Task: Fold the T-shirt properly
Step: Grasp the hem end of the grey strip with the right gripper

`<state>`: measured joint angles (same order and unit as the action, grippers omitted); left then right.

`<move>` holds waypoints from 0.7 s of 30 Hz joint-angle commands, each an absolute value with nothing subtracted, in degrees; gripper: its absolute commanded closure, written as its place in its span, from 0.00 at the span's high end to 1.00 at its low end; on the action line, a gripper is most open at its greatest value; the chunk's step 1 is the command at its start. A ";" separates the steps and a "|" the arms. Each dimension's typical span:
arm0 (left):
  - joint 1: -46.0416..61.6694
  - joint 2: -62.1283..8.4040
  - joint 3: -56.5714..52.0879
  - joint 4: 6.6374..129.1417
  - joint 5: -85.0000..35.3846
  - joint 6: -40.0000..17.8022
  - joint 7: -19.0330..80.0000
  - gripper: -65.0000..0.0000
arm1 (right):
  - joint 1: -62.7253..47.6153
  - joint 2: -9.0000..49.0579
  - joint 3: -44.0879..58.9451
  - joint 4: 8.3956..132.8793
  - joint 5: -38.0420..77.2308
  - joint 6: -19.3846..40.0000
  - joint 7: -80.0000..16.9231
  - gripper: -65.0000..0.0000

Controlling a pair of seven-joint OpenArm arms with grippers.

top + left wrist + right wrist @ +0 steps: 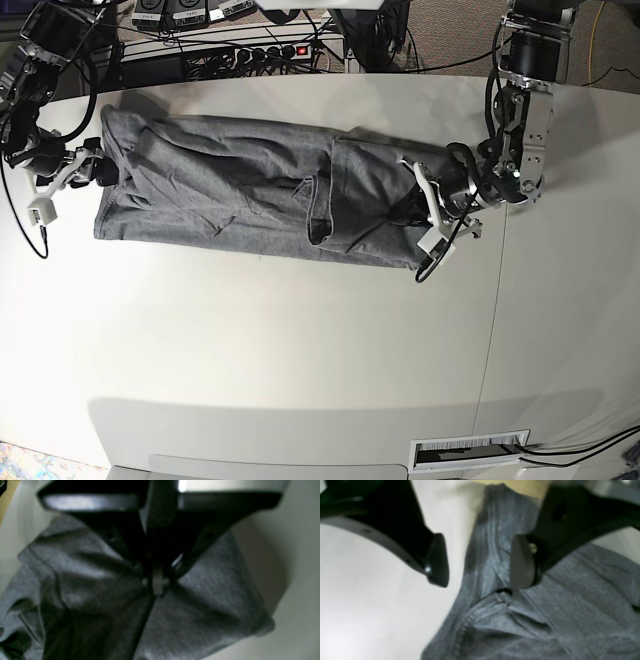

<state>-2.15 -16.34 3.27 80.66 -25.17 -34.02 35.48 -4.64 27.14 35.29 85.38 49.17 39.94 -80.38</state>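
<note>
Though creased, long grey T-shirt (240, 195)

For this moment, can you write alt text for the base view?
A heather-grey T-shirt lies folded into a long band across a pale table. The left gripper is shut on its end at the view's right; the right gripper stands open at the opposite end.

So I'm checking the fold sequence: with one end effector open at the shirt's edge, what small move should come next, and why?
Probably close the right end effector on the T-shirt. Its pads stand apart with the hemmed edge between them, so that end is not gripped, while the left end effector is already shut on the other end. A fold likely needs both ends held.
</note>
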 commanded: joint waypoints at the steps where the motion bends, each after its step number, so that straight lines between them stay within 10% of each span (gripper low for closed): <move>1: -1.30 -16.97 3.25 80.07 -19.68 -33.34 41.52 0.00 | -4.12 28.60 35.92 86.06 49.91 40.00 -80.00 0.63; 21: -0.64 -16.97 3.25 80.07 -19.68 -33.50 41.52 0.00 | 4.14 27.57 35.57 69.89 55.46 40.00 -80.00 0.63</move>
<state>-1.61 -16.23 3.14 80.66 -25.08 -34.24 34.79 3.31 26.37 35.24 69.19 54.50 39.92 -80.58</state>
